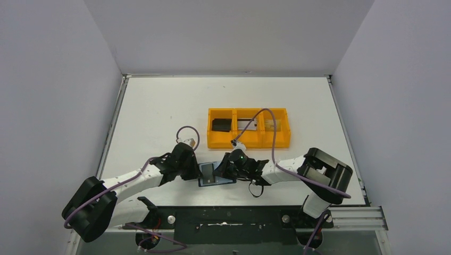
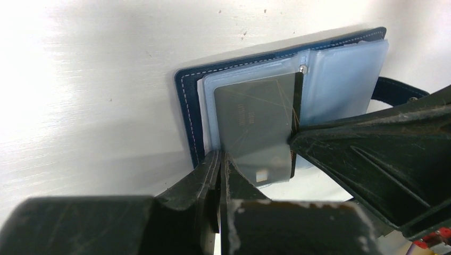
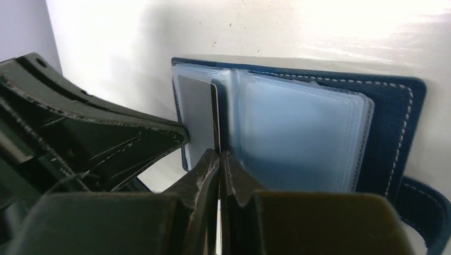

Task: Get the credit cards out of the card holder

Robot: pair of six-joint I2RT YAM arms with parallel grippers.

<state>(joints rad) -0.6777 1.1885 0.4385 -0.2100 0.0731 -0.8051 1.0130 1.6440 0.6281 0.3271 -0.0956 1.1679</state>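
the open navy card holder lies on the table near its near edge, between the two arms. a card is being pulled out: the left claw is pinched shut at the clear pocket's left edge, and the right claw seems pinched shut on the grey credit card. the next move is probably to slide it free and carry it to the orange tray on the far side.

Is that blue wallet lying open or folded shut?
Open. The wallet lies spread flat, clear inner pockets facing up, a grey card showing among them.

Robot lab: plain grey walls, white table.
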